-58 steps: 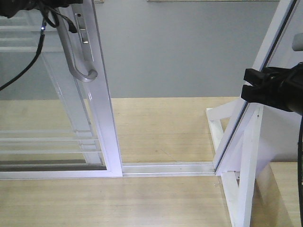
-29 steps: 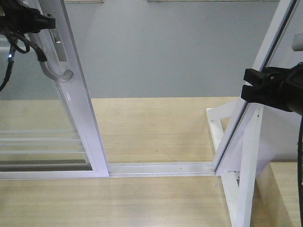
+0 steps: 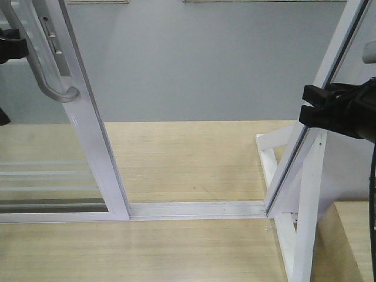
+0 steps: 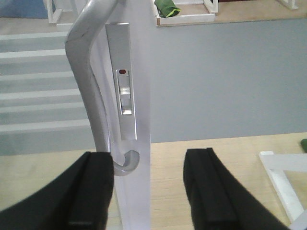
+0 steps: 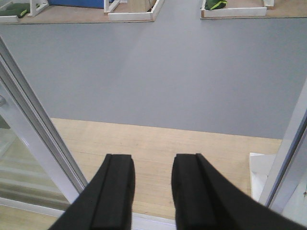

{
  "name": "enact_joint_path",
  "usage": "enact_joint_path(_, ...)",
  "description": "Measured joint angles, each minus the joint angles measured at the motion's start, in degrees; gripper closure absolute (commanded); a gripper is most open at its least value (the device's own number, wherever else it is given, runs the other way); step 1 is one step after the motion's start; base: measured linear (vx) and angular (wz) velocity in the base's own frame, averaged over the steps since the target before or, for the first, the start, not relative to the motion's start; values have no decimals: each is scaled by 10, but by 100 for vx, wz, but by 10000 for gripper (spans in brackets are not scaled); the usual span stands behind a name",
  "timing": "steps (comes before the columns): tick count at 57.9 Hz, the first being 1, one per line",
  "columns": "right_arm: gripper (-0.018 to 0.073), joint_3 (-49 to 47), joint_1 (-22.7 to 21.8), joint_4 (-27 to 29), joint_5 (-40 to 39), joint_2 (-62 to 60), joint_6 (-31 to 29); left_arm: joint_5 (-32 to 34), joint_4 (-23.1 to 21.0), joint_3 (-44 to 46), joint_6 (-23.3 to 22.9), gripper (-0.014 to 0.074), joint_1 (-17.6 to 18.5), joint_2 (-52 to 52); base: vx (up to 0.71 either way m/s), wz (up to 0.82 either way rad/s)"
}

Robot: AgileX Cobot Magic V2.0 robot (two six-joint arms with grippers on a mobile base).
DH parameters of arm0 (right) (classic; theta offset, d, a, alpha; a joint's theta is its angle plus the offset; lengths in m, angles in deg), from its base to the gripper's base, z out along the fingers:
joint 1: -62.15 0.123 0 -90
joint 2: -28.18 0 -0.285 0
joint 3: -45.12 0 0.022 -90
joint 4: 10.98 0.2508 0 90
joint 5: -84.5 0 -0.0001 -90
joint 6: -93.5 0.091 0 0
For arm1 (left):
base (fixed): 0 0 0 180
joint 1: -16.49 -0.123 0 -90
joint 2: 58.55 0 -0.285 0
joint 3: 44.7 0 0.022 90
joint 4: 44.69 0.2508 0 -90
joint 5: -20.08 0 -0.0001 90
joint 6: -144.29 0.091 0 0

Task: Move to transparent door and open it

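The transparent door (image 3: 88, 135) stands at the left of the front view, a glass panel in a glossy white frame with thin white bars low down. Its grey curved handle (image 3: 44, 61) runs down the stile. In the left wrist view the handle (image 4: 88, 81) and the stile (image 4: 139, 110) rise straight ahead of my left gripper (image 4: 148, 160). That gripper is open, with the handle's hooked lower end and the stile beyond its fingertips. Only a black bit of it shows at the front view's left edge. My right gripper (image 3: 311, 111) hangs open and empty by the right post, over the wooden floor (image 5: 158, 143).
A white floor track (image 3: 200, 208) runs from the door's foot to the white outer post with a slanted brace (image 3: 305, 200). Between them the doorway is open onto a wooden floor, then grey floor (image 3: 223, 64). White-framed boxes (image 5: 129, 12) stand far back.
The door has slid left, widening the gap to the right post. My left gripper has gone left with it and come off the handle, nearly leaving the front view. The right arm is unmoved.
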Motion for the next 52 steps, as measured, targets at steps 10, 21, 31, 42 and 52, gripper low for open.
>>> enact_joint_path(10, 271, 0, 0, 0, 0, 0, 0, -53, -13, -13, 0, 148, 0, 47, 0, 0)
enact_joint_path(21, 271, 0, 0, 0, 0, 0, 0, -89, 13, -13, 0, 265, 0, 66, 0, 0)
enact_joint_path(31, 271, 0, 0, 0, 0, 0, 0, -105, 16, -20, 0, 562, 0, 99, 0, 0)
enact_joint_path(42, 271, 0, 0, 0, 0, 0, 0, -76, -11, -82, 11, 603, 1, 174, 0, 0)
enact_joint_path(52, 271, 0, 0, 0, 0, 0, 0, 25, -48, -201, 152, 601, 1, 283, 0, 0)
